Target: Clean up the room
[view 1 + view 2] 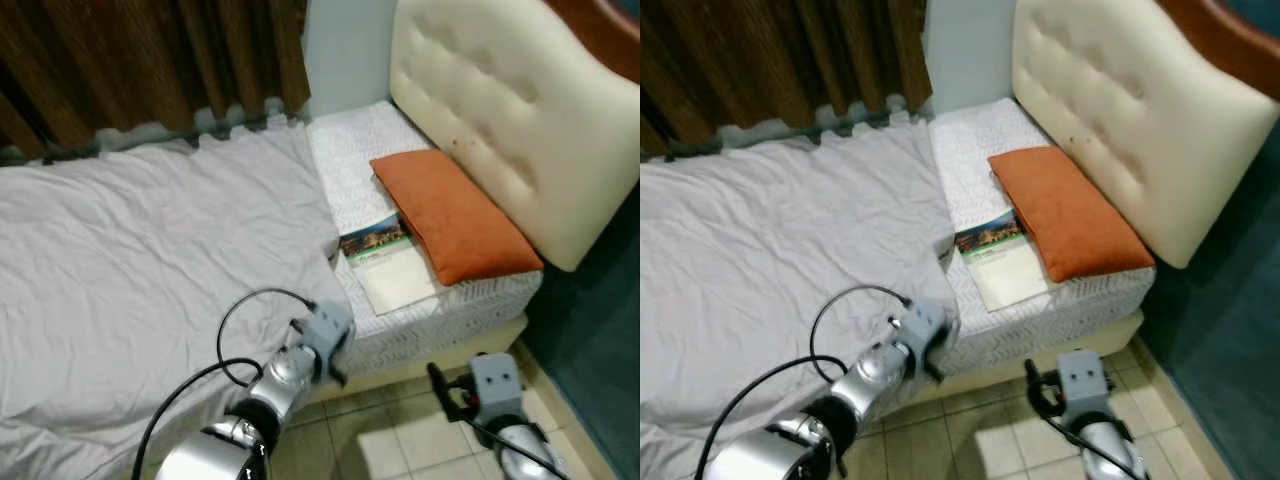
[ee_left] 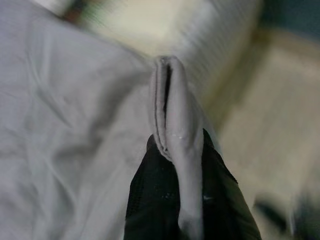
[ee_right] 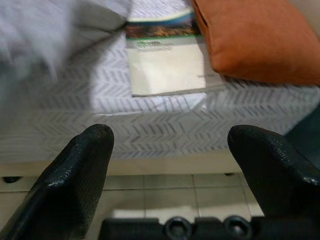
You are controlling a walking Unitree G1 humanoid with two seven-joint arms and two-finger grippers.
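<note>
Bedroom corner: dark brown pleated curtains (image 1: 130,60) along the far side, meeting a narrow strip of pale wall (image 1: 345,50). Bed (image 1: 470,300) set against a cream, button-tufted padded headboard (image 1: 500,110) with a brown wooden edge at the upper right; exposed mattress surface white with a chevron quilted pattern, base pale cream. Floor (image 1: 400,440) of light beige square tiles with visible grout lines, a bright patch of light on one tile, and a dark teal surface (image 1: 590,330) beside the headboard end.
</note>
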